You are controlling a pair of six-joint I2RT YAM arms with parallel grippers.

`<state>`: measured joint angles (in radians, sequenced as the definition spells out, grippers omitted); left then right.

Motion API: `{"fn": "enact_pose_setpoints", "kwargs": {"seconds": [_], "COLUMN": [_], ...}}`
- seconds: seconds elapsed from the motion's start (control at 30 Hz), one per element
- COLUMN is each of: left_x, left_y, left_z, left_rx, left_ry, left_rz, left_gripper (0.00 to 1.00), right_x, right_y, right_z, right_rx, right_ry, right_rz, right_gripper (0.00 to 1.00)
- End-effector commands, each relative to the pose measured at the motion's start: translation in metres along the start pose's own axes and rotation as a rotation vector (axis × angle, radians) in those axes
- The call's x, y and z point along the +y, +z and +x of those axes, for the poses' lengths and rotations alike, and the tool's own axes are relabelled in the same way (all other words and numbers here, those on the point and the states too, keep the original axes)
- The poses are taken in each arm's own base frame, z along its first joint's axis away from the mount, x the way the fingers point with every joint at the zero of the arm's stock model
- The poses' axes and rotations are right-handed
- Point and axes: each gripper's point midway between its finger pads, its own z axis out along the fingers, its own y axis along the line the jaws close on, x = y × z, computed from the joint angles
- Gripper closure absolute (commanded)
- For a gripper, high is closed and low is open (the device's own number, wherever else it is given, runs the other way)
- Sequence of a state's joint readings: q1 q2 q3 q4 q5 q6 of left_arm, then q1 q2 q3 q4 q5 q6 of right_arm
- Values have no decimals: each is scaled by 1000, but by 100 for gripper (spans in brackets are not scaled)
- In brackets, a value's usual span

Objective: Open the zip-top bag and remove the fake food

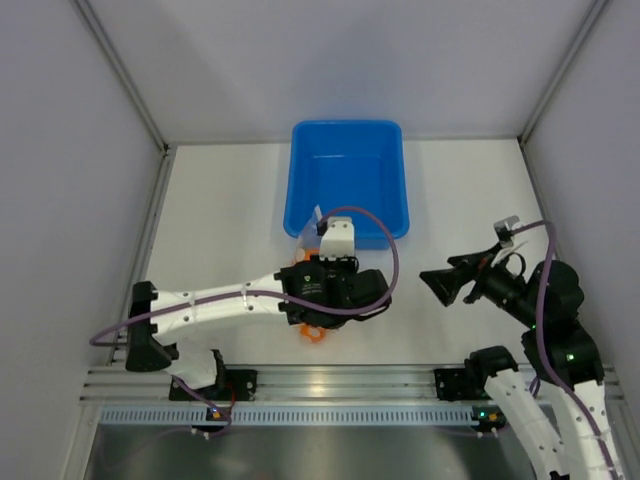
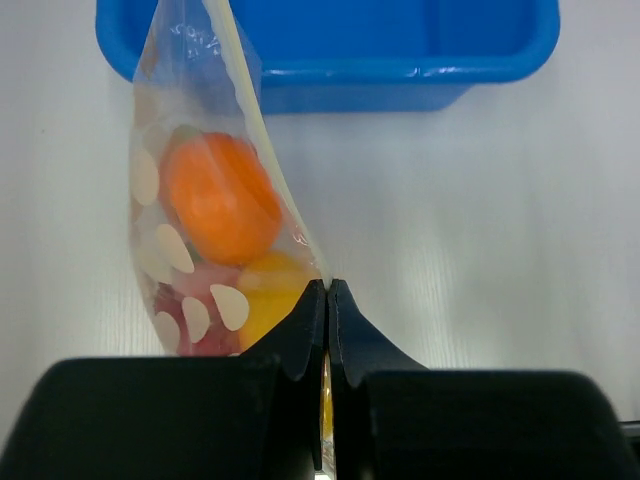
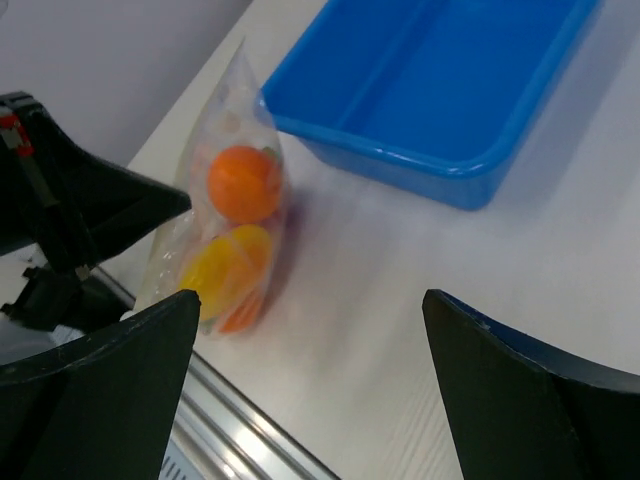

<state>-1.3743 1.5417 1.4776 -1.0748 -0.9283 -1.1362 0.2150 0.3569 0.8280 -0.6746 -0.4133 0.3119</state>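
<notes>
The zip-top bag (image 2: 175,250), clear with white dots, stands on edge just in front of the blue tub. It holds the fake food: an orange ball (image 2: 220,195), a yellow piece (image 2: 270,295) and a pink-red piece low down. My left gripper (image 2: 327,292) is shut on the bag's right edge by its white zip strip. From above, the left gripper (image 1: 322,290) covers most of the bag, and only a bit of orange food (image 1: 313,334) shows. My right gripper (image 3: 310,300) is open and empty, to the right of the bag (image 3: 225,210) and apart from it.
The blue tub (image 1: 345,128) stands empty at the back middle; its near wall (image 2: 400,75) is just beyond the bag. The aluminium rail (image 1: 340,380) runs along the near table edge. White walls close off both sides and the back.
</notes>
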Motion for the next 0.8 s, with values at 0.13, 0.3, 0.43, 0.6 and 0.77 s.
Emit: {"fn": "enact_pose_setpoints", "kwargs": {"seconds": [0.13, 0.3, 0.43, 0.6, 0.77], "left_x": [28, 40, 40, 33, 33], "left_y": [-35, -48, -54, -60, -62], "left_z": [-72, -89, -95, -100, -100], "left_rx": [-178, -206, -201, -170, -144], "left_ry": [-282, -484, -642, -749, -871], "left_rz": [44, 81, 110, 140, 157], "left_gripper": [100, 100, 100, 100, 100], "right_x": [74, 93, 98, 110, 126], "right_y": [11, 10, 20, 23, 32], "right_z": [2, -1, -1, -4, -3], "right_rx": [47, 36, 0, -95, -152], "right_ry": [17, -31, -95, -199, -269], "right_rz": [-540, -644, -623, -642, -676], "right_gripper": [7, 6, 9, 12, 20]}}
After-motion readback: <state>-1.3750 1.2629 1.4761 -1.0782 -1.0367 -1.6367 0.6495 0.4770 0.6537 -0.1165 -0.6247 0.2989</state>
